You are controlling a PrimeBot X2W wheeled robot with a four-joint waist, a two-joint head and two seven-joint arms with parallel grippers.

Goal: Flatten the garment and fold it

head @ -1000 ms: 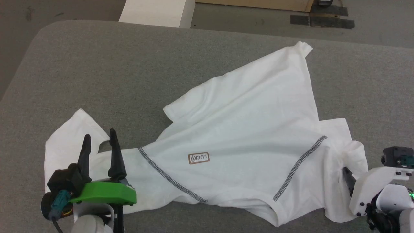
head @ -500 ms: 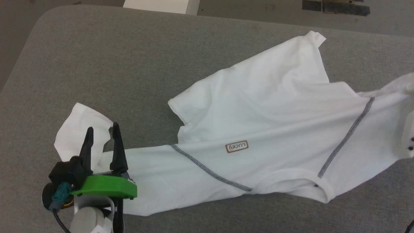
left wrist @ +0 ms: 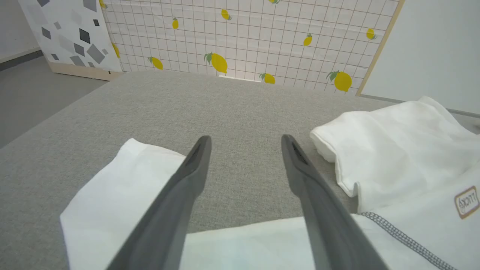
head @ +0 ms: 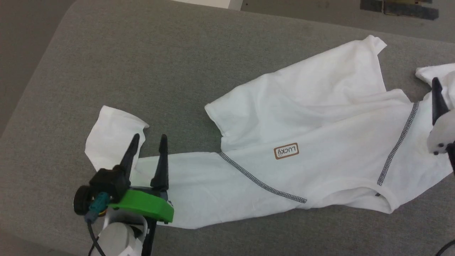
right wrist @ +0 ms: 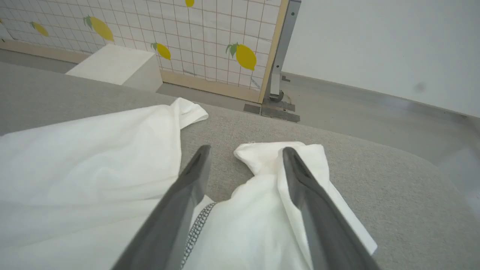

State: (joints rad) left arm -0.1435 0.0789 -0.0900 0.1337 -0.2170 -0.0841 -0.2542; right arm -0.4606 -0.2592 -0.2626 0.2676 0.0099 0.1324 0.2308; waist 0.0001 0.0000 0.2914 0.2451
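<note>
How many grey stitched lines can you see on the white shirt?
2. One stitched line slants below and left of the logo patch on the shirt; the other runs toward its right end. Folds may hide more.

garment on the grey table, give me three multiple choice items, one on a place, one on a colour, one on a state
1. Where on the garment is the brown-edged label? A on a sleeve tip; B between the two zigzag seams; C at a hem corner.
2. What colour is the housing behind the left gripper? A red; B yellow; C green.
3. How do the left gripper's jaws stand? A open; B shut on the sleeve; C shut on nothing.
Key: B, a seam runs either side of it; C, bright green in the head view; A, the fingers stand wide apart with table between.
</note>
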